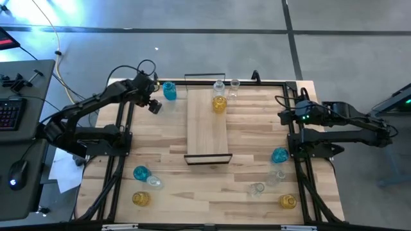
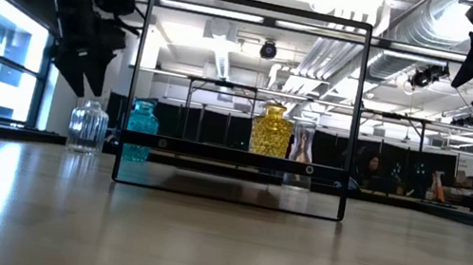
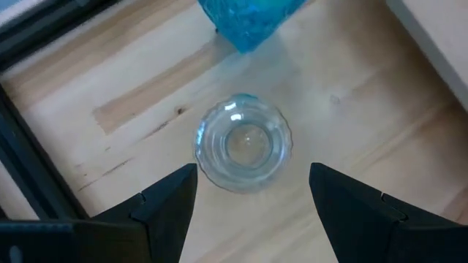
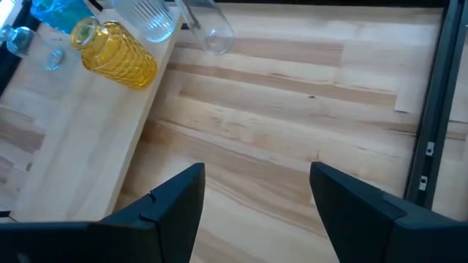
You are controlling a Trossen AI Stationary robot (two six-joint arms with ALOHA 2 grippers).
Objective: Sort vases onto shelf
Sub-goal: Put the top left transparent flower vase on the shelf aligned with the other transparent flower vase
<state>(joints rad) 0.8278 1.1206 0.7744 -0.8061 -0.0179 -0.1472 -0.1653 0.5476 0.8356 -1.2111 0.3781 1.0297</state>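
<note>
Pale plank tabletop [image 1: 160, 138] inside a black frame, grey floor all round, a long lit hall behind.

Item 1: shelf [image 1: 207, 125], narrow light-wood board with black end frames, lying lengthwise at the table's middle. At its far end stand 1 amber vase [image 1: 219, 104] and 1 clear vase [image 1: 219, 88]; another clear vase [image 1: 234, 85] stands on the table just beside that end.

Item 2: left gripper [image 3: 252, 193], at the far left corner, arm reaching in from the left edge and bent downward. Fingers [image 3: 164, 204] apart, held above a clear vase [image 3: 243, 142] seen mouth-up between them, not touching it. A teal vase [image 1: 169, 90] stands just beside that one.

Item 3: right gripper [image 4: 256, 186], at the right edge, arm folded back along the frame, raised over bare wood. Fingers apart, holding nothing.

Item 4: loose vases, near left: 1 teal [image 1: 140, 172], 1 clear [image 1: 154, 182], 1 amber [image 1: 140, 199]. Near right: 1 teal [image 1: 280, 154], 2 clear [image 1: 276, 176] [image 1: 257, 188], 1 amber [image 1: 288, 201].
</note>
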